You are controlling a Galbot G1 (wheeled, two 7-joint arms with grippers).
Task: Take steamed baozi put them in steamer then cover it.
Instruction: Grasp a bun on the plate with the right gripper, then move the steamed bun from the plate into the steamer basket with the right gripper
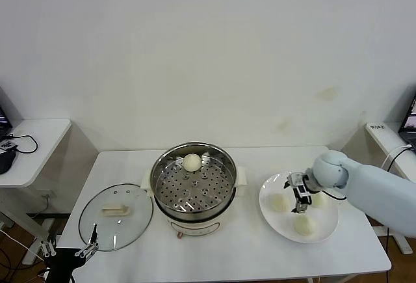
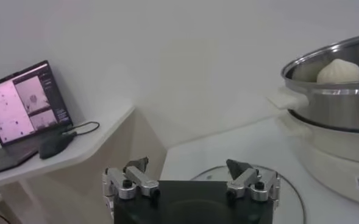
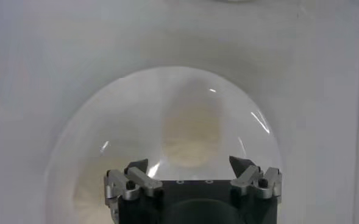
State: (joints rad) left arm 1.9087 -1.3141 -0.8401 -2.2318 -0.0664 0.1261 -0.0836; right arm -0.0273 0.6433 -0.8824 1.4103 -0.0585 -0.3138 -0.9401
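Observation:
The steamer stands mid-table with one baozi on the far side of its perforated tray. Three more baozi lie on a white plate to the right. My right gripper hangs open just over the plate, among the buns. In the right wrist view a baozi lies ahead of the open right gripper. The cover lies flat on the table left of the steamer. My left gripper is open at the cover's near edge and holds nothing.
A side table with a cable and a dark object stands to the left. The left wrist view shows a laptop and a mouse on it, beyond the left gripper, with the steamer to one side.

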